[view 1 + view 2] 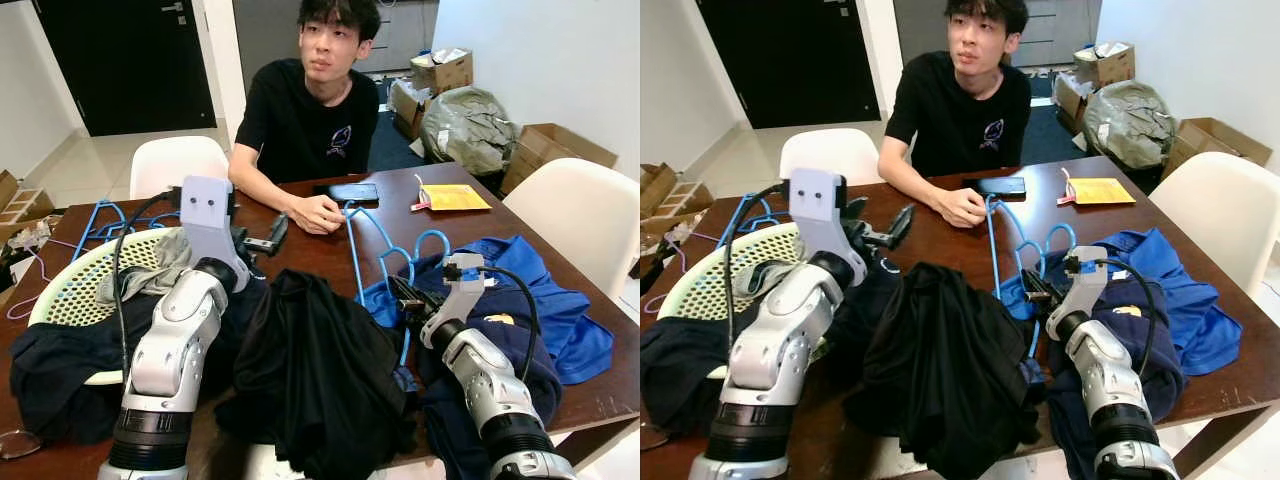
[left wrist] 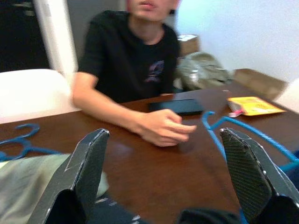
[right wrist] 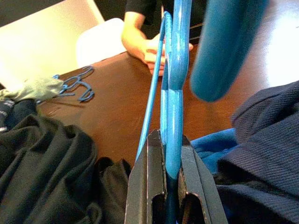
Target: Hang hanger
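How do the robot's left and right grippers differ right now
The left gripper is open and holds nothing; the right gripper is shut on the blue hanger. The left is low over the brown table; the right sits low among the clothes. Both have black fingers.

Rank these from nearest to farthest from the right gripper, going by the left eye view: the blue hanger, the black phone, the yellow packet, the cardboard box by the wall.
1. Blue hanger: clamped in the right gripper.
2. Black phone: mid-table, beside the person's hand.
3. Yellow packet: far right part of the table.
4. Cardboard box: on the floor beyond the table, right.
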You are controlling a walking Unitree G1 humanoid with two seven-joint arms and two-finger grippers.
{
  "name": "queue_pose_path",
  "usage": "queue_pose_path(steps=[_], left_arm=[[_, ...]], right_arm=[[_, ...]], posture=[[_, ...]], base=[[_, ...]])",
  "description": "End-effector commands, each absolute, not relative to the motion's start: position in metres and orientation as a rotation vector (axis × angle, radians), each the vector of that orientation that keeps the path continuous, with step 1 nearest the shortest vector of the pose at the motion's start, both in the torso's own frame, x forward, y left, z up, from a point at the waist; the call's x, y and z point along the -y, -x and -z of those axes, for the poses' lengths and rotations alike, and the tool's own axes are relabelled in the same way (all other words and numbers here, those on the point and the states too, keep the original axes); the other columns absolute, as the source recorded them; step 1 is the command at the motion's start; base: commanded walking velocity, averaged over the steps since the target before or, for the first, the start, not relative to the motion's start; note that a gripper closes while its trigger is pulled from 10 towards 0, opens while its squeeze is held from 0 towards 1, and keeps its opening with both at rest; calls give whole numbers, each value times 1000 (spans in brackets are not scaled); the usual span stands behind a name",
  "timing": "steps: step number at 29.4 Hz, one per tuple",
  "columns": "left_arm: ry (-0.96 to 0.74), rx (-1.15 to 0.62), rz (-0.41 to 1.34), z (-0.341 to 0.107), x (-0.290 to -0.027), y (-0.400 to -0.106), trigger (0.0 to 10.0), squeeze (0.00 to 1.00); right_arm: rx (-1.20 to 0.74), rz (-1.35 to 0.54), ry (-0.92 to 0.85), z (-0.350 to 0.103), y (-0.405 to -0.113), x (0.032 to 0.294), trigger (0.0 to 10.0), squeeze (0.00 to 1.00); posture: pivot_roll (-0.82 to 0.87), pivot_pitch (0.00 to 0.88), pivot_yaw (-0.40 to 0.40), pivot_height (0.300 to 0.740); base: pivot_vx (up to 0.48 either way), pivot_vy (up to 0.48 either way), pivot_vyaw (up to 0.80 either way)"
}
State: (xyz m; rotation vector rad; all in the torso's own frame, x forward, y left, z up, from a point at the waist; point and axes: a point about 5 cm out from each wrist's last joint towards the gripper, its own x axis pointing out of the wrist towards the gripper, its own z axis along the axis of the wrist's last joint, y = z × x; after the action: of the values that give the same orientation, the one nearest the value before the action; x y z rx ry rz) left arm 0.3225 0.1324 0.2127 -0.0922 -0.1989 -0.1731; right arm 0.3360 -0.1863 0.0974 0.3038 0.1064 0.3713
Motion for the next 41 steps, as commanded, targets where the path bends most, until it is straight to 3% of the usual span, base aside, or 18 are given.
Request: queue_pose_path(steps=[1, 16, 22, 29, 35, 41], left_arm=[[66, 176, 146, -205, -131, -323, 10000, 0], [36, 192, 98, -205, -124, -322, 10000, 0], [121, 274, 257, -216, -110, -314, 10000, 0], [109, 270, 261, -216, -108, -314, 10000, 0], [116, 247, 174, -211, -116, -317, 10000, 0], [189, 65, -35, -177, -140, -312, 10000, 0]], right_arm=[[-164, -379, -300, -86, -331, 183, 10000, 0], [-164, -379, -298, -87, -331, 184, 10000, 0], [-164, -378, -292, -87, -331, 184, 10000, 0], [-164, -378, -289, -87, -331, 184, 10000, 0], [-164, -380, -288, -88, -331, 184, 10000, 0], [-164, -383, -290, -89, -331, 184, 10000, 0]], posture=[[83, 0, 26, 740], [76, 0, 23, 740], [70, 0, 22, 740], [67, 0, 23, 740], [64, 0, 22, 740], [66, 0, 18, 740]], base=[[-394, 0, 0], [-392, 0, 0], [0, -40, 0], [0, -343, 0], [0, -300, 0], [0, 0, 0]])
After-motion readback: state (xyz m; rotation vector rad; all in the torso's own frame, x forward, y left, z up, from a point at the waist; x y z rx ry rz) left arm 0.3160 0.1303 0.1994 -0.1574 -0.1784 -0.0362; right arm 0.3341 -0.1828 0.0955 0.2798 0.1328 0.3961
